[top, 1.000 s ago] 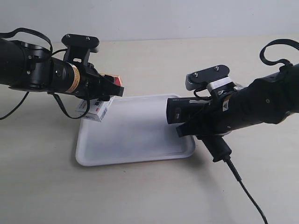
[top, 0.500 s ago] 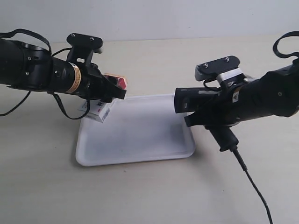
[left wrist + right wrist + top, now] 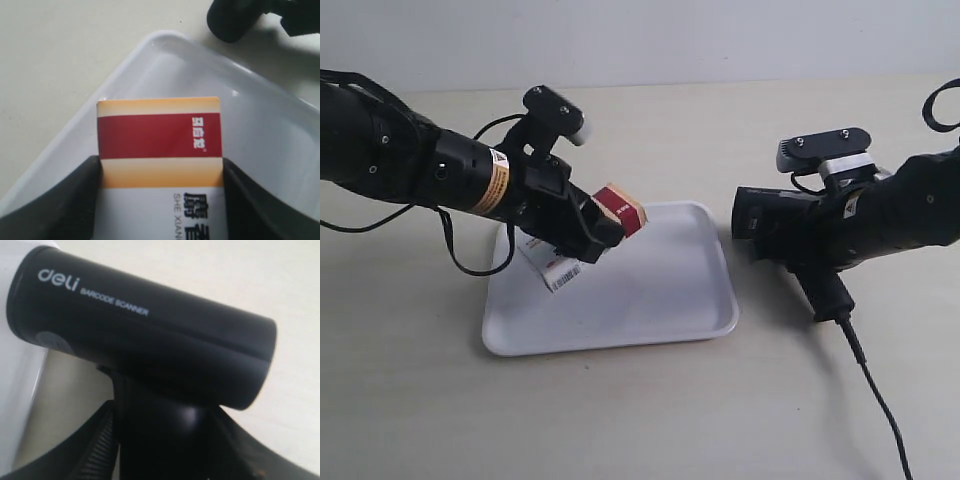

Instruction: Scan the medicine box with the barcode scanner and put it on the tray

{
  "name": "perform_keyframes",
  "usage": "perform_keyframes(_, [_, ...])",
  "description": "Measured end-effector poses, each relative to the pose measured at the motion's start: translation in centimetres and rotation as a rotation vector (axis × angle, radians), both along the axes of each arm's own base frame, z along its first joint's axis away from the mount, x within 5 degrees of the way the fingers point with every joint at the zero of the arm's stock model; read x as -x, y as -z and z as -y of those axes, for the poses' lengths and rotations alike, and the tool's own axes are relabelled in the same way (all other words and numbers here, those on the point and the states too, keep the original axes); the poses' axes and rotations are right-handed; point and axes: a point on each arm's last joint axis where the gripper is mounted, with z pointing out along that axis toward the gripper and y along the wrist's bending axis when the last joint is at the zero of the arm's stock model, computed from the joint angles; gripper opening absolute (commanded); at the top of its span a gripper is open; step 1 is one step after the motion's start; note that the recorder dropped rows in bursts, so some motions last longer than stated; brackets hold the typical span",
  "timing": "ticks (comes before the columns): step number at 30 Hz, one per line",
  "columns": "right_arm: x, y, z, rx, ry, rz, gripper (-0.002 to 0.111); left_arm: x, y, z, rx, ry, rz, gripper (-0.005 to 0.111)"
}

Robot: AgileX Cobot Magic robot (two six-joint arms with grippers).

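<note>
The medicine box (image 3: 610, 212) (image 3: 159, 150), white with a red and tan band, is held tilted over the left part of the white tray (image 3: 650, 290) (image 3: 280, 130). My left gripper (image 3: 595, 235) (image 3: 160, 200) is shut on it, one finger on each side; its barcode end points down toward the tray. The black barcode scanner (image 3: 775, 228) (image 3: 140, 330) sits in my right gripper (image 3: 820, 265) (image 3: 165, 440), which is shut on the handle. The scanner's head points toward the tray from just beyond the tray's right edge.
The scanner's thin black cable (image 3: 875, 395) trails across the beige table (image 3: 670, 130) toward the front right. The tray's corner (image 3: 15, 380) shows beside the scanner head in the right wrist view.
My left arm swung right, carrying the box from the tray's left edge to over its inside and tipping it. My right arm drew the scanner away to the right, off the tray.
</note>
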Motion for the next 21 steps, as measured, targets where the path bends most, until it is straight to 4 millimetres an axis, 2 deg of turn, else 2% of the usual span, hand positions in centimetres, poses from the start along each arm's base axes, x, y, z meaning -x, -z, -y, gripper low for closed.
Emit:
perform_keyframes(4, [-0.1, 0.8, -0.1, 0.002, 0.003, -0.005, 0.014, 0.1, 1.4, 0.0, -0.046, 0.064, 0.001, 0.000])
perform_keyframes(7, [-0.2, 0.9, -0.1, -0.006, 0.013, -0.001, 0.036, 0.1, 2.9, 0.0, -0.081, 0.101, -0.006, 0.002])
perform_keyframes(9, [-0.2, 0.9, -0.1, -0.011, 0.019, 0.001, 0.052, 0.1, 3.5, 0.0, -0.092, 0.111, -0.014, 0.013])
perform_keyframes(11, [-0.3, 0.9, -0.1, -0.015, 0.025, 0.002, 0.067, 0.1, 3.7, 0.0, -0.096, 0.117, -0.013, 0.033])
perform_keyframes(14, [-0.3, 0.9, -0.1, -0.031, 0.054, -0.006, 0.085, 0.1, 3.7, 0.0, -0.097, 0.120, -0.011, 0.079])
perform_keyframes(16, [-0.3, 0.8, -0.1, -0.041, 0.069, -0.007, 0.093, 0.1, 3.7, 0.0, -0.097, 0.120, -0.011, 0.105])
perform_keyframes(18, [-0.3, 0.1, -0.1, -0.054, 0.075, 0.009, 0.099, 0.1, 3.7, 0.0, -0.098, 0.120, -0.013, 0.105])
perform_keyframes(20, [-0.3, -1.9, -0.1, -0.086, 0.078, 0.060, 0.100, 0.2, 3.7, 0.0, -0.094, 0.125, -0.016, 0.105])
perform_keyframes(21, [-0.1, -3.7, 0.0, -0.110, 0.078, 0.100, 0.100, 0.2, 3.5, 0.0, -0.088, 0.122, -0.015, 0.105])
